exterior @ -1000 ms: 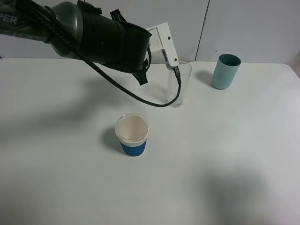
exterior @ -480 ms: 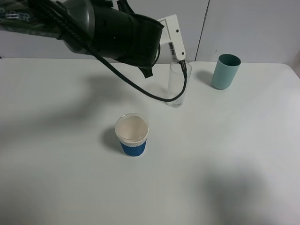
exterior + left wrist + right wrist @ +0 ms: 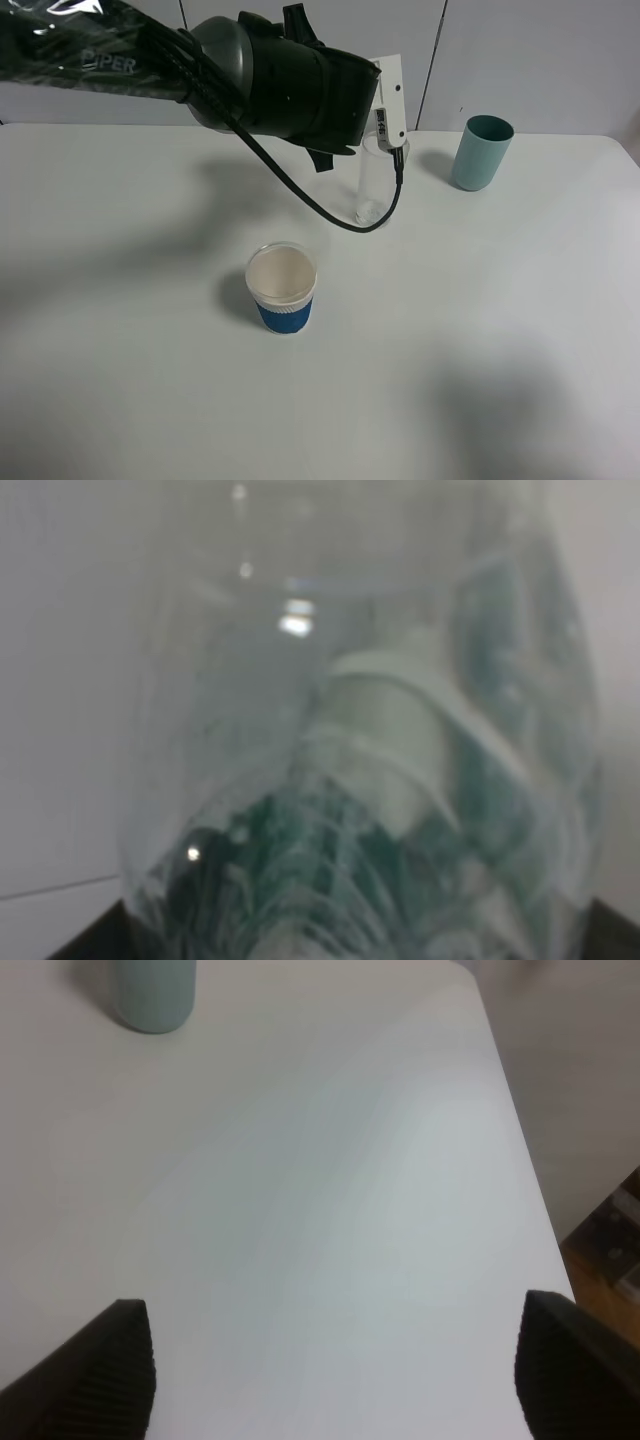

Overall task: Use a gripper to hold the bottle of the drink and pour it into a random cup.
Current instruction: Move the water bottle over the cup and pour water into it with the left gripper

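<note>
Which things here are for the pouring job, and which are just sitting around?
For the job:
left gripper, shut on the bottle
bottle, clear with green label
tall clear glass

Just sitting around:
white paper cup with blue sleeve
teal tumbler
right gripper, open, holding nothing

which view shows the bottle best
The left wrist view: the bottle fills the frame, clear plastic with a green label, though blurred. In the exterior high view the left arm hides it. The right wrist view shows none of it, only the table and the teal tumbler.
</note>
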Tool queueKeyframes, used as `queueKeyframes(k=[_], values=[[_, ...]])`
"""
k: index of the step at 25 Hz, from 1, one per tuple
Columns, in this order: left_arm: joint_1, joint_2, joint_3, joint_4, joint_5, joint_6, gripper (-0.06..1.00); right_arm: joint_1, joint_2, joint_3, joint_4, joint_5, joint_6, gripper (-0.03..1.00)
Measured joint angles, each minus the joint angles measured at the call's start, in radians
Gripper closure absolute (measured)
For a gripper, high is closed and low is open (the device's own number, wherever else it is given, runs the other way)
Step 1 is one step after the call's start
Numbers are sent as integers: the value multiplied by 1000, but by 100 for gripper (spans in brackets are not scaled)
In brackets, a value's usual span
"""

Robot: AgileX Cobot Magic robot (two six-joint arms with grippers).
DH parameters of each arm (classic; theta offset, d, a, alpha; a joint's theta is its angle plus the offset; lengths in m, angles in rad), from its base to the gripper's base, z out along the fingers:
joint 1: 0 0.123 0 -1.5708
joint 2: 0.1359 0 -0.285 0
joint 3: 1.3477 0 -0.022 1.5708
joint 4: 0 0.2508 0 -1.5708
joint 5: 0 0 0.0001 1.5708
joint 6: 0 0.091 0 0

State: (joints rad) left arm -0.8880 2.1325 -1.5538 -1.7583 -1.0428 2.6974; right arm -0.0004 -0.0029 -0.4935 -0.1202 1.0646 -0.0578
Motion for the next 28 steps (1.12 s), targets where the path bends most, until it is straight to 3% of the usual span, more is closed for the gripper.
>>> queueKeyframes(k=[28], values=[[0, 10, -1, 10, -34, 160, 44, 0, 0, 0, 0, 0, 0, 23]])
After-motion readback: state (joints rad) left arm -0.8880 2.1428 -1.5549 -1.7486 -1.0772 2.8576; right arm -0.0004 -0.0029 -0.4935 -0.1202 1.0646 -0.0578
